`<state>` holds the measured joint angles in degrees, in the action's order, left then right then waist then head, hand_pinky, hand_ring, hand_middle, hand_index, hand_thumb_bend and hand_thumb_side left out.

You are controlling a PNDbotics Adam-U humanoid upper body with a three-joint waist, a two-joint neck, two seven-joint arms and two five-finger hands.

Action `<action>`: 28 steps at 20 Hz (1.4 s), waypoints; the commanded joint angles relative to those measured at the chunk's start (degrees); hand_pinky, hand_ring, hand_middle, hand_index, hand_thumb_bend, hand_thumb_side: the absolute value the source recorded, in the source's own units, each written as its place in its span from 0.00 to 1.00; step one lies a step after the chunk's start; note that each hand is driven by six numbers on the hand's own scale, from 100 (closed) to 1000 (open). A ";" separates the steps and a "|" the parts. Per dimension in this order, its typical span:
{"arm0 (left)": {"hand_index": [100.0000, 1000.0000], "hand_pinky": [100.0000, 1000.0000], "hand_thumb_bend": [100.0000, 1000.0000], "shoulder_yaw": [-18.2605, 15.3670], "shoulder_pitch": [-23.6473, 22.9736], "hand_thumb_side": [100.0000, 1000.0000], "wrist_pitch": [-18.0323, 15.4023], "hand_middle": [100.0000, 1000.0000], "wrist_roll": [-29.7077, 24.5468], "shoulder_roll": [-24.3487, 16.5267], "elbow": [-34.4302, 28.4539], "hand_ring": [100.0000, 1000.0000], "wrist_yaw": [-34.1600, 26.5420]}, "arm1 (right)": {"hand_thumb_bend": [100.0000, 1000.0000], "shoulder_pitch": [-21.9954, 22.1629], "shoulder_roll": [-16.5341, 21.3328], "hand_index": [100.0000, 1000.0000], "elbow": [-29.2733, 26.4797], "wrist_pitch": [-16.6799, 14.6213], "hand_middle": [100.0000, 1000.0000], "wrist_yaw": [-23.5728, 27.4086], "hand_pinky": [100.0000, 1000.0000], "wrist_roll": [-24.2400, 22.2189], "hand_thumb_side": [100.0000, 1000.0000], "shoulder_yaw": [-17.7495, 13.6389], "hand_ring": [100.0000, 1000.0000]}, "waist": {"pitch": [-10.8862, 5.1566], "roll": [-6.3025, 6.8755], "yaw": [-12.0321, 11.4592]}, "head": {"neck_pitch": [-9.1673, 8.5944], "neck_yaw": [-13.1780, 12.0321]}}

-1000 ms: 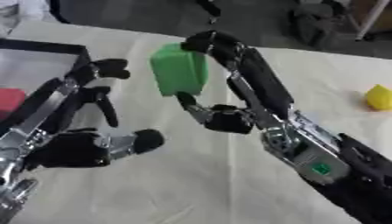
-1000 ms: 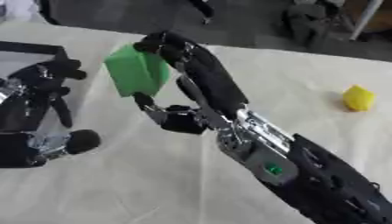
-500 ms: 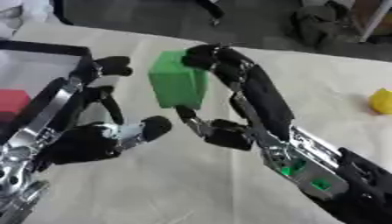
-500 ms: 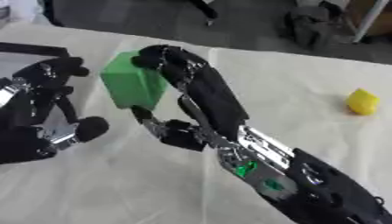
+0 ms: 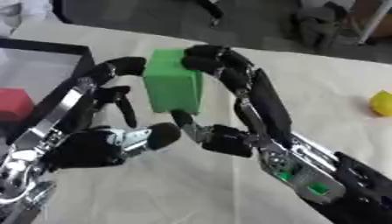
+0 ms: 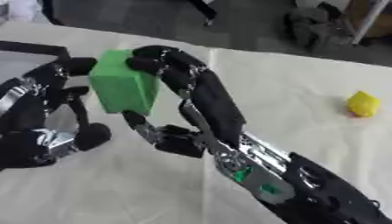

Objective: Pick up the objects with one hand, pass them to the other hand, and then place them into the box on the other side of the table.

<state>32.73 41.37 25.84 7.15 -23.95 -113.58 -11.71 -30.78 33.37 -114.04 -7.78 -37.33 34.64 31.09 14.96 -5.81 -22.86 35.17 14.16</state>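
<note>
Block (image 5: 173,85) held above table (image 5: 191,192), between left hand (image 5: 99,135) on its left and right hand (image 5: 229,92) on its right. Box (image 5: 46,48) at far left, cube (image 5: 14,104) inside. Small object (image 6: 362,104) far right on table

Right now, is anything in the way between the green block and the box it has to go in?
Only the left hand, which sits between the green block and the box and has to take the block anyway. The right hand holds the block up. A red block already lies inside the box.
</note>
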 commanded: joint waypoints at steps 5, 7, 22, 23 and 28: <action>0.88 0.95 0.77 -1.49 1.04 0.38 -0.62 0.79 0.02 0.06 -1.01 0.31 1.93 | 0.00 -0.18 0.33 0.35 -0.55 -3.03 0.31 0.67 0.65 2.38 0.00 -0.90 0.43 | -0.58 0.17 -0.03 | -0.52 -0.45; 0.88 0.95 0.75 -1.46 1.06 0.39 -0.39 0.79 0.52 0.19 -1.01 0.31 2.17 | 0.00 0.12 0.22 0.35 -0.55 -3.62 0.31 1.02 0.64 3.95 0.00 -0.80 0.43 | -0.46 0.14 -0.05 | -0.64 -0.54; 0.88 0.96 0.73 -1.14 2.42 0.41 1.48 0.79 1.88 0.67 -1.01 0.31 1.10 | 0.03 0.22 -0.83 0.36 -0.55 -5.45 0.31 4.18 0.61 10.83 0.00 0.72 0.44 | 0.14 -0.26 -0.22 | -0.99 -1.05; 0.88 0.96 0.73 -1.08 2.53 0.40 1.30 0.80 1.49 0.62 -1.01 0.31 0.84 | 0.02 0.24 -0.82 0.36 -0.55 -5.81 0.30 4.88 0.60 10.47 0.00 0.86 0.44 | 0.15 -0.28 -0.24 | -0.93 -1.01; 0.87 0.96 0.73 -0.94 3.06 0.40 -0.61 0.80 -1.26 0.58 -1.01 0.31 0.11 | 0.01 0.25 -0.84 0.36 -0.55 -8.61 0.29 8.77 0.60 6.65 0.00 1.17 0.44 | 0.25 -0.37 -0.26 | -0.92 -0.93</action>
<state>32.18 43.40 25.69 6.60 -23.15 -113.58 -11.34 -29.94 32.02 -114.04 -15.74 -29.66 42.19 32.56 15.99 -6.48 -23.08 34.83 13.19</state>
